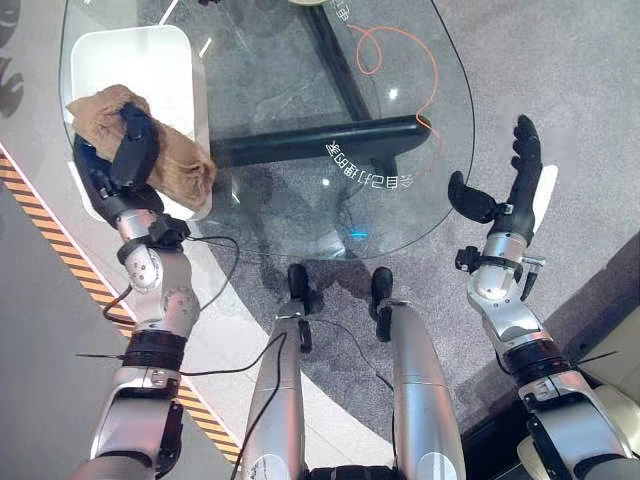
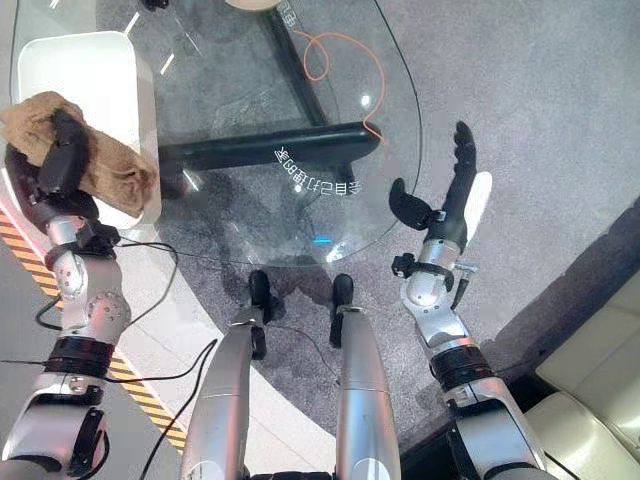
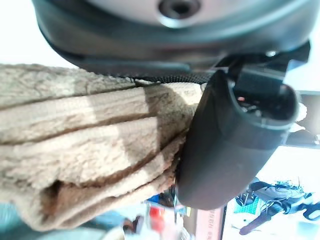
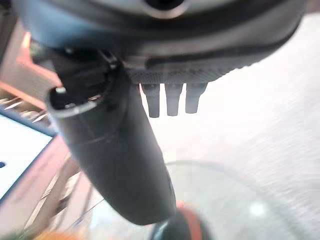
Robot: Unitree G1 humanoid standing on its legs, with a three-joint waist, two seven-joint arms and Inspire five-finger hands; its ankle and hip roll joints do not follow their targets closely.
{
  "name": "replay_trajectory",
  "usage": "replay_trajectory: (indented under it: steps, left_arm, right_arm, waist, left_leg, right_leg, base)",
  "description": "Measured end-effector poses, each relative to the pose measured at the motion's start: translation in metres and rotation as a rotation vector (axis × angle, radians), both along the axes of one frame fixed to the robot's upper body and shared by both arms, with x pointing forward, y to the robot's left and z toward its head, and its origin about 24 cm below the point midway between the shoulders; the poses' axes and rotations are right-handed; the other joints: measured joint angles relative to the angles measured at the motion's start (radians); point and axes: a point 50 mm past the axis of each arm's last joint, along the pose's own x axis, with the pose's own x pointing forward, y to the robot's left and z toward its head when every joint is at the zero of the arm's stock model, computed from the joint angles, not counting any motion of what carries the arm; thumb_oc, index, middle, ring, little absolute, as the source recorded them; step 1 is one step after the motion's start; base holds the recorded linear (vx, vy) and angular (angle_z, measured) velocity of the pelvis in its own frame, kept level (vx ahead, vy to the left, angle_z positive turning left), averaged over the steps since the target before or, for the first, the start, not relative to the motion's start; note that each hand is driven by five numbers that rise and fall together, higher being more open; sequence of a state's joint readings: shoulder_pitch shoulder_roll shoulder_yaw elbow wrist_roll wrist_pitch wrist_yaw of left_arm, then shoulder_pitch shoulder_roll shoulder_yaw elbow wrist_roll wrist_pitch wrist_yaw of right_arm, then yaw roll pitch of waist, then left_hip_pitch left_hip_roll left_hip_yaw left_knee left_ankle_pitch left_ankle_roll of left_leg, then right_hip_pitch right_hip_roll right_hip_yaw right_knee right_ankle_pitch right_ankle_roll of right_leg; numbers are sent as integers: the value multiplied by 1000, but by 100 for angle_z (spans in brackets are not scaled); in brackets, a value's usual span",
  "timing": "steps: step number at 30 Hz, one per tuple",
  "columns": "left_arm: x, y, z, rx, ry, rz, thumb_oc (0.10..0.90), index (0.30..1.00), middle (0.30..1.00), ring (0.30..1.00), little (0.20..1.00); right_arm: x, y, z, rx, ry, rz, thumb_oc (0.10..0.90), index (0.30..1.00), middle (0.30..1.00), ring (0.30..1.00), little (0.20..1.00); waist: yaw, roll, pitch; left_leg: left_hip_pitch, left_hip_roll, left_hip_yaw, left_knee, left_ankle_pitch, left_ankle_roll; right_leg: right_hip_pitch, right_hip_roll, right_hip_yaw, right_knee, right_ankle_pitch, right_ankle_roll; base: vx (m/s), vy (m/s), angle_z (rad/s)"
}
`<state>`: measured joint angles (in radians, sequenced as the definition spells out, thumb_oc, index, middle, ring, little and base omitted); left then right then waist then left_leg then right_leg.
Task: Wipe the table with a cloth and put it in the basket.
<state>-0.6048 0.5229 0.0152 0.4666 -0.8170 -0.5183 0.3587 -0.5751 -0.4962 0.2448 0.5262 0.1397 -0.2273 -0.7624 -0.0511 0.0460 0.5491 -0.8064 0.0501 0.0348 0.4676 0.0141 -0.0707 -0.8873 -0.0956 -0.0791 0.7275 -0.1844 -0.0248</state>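
Your left hand (image 1: 128, 160) is clamped on the tan cloth (image 1: 170, 150), thumb pressed across the folds, holding it over the near end of the white basket (image 1: 150, 55) at the table's left edge. Your right hand (image 1: 515, 190) hangs to the right of the glass table (image 1: 400, 60), fingers straight, thumb spread, touching nothing. Grey carpet (image 1: 560, 70) lies beneath; an orange cable (image 1: 425, 70) loops on the glass, and a striped floor strip (image 1: 60, 250) runs on the left.

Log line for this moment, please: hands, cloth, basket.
left hand: shut on tan cloth, over white basket | right hand: open, idle beside glass table edge | cloth not yet in basket
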Motion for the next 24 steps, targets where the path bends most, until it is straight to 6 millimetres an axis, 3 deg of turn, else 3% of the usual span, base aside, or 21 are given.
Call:
replay_trajectory:
  steps: [6, 13, 24]
  left_arm:
    - [1, 20, 24, 34, -3, 133, 100, 300, 300, 300, 200]
    - [9, 26, 52, 101, 7, 254, 100, 300, 300, 300, 200]
    - [18, 31, 60, 198, 103, 351, 100, 300, 300, 300, 200]
  right_arm:
    - [-2, -25, -19, 34, 78, -92, 800, 900, 900, 900, 900]
    - [-5, -41, -37, 65, 130, -175, 800, 900, 900, 900, 900]
    - [-8, -56, -50, 87, 183, -240, 800, 900, 900, 900, 900]
  waist:
    - [2, 0, 0]
    - [5, 0, 0]
    - [-4, 0, 0]
  left_leg:
    - [-9, 4, -1, -3, 1, -2]
    - [-21, 7, -3, 7, 0, -4]
    - [-50, 10, -19, 25, -2, -7]
  right_leg:
    - [-10, 2, -3, 0, 0, -4]
    - [-15, 7, -6, 0, 0, -4]
    - [-31, 8, -21, 4, 2, -7]
  base:
    - [0, 0, 0]
    - [0, 0, 0]
    - [-1, -1, 1]
